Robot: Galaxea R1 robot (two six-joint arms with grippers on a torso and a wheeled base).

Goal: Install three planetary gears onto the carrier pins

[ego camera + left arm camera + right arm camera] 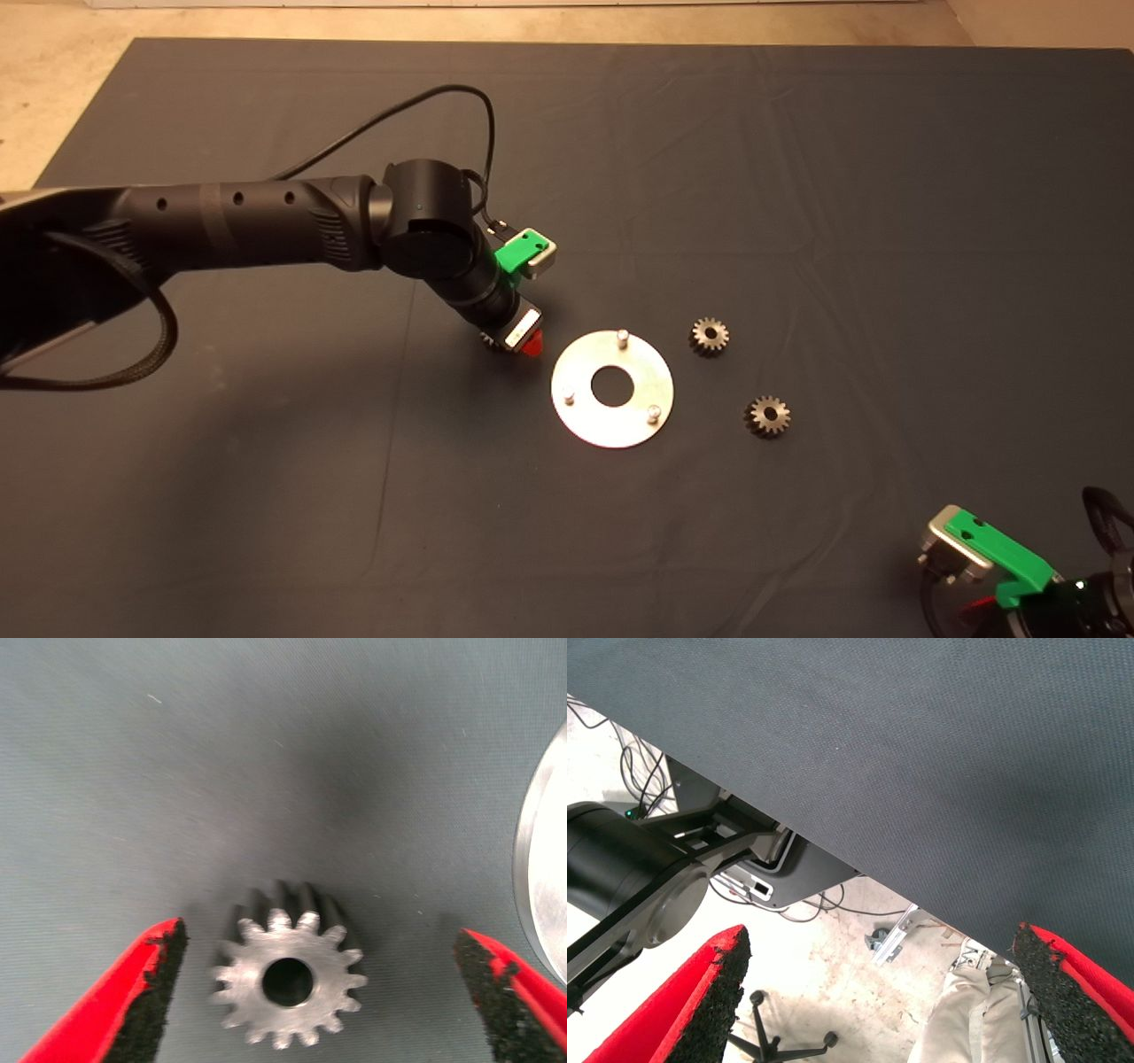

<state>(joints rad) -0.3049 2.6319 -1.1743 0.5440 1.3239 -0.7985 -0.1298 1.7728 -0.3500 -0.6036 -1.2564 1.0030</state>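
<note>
The left gripper (pixel 523 341) is low over the mat (pixel 797 177) just left of the disc (pixel 611 421), fingers (pixel 133 992) spread wide on either side of one gear (pixel 288 979) that lies flat, untouched. Two more gears (pixel 710 336) (pixel 767 416) lie right of the disc, whose three pins (pixel 622 336) stand bare. The right gripper (pixel 877 1010) waits at the lower right edge, fingers apart.

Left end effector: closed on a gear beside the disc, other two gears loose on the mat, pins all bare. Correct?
Not quite: the left end effector is open. The left wrist view shows its pads either side of the gear, clear of the teeth. The rest holds: gear beside the disc, other two gears loose, pins bare.
</note>
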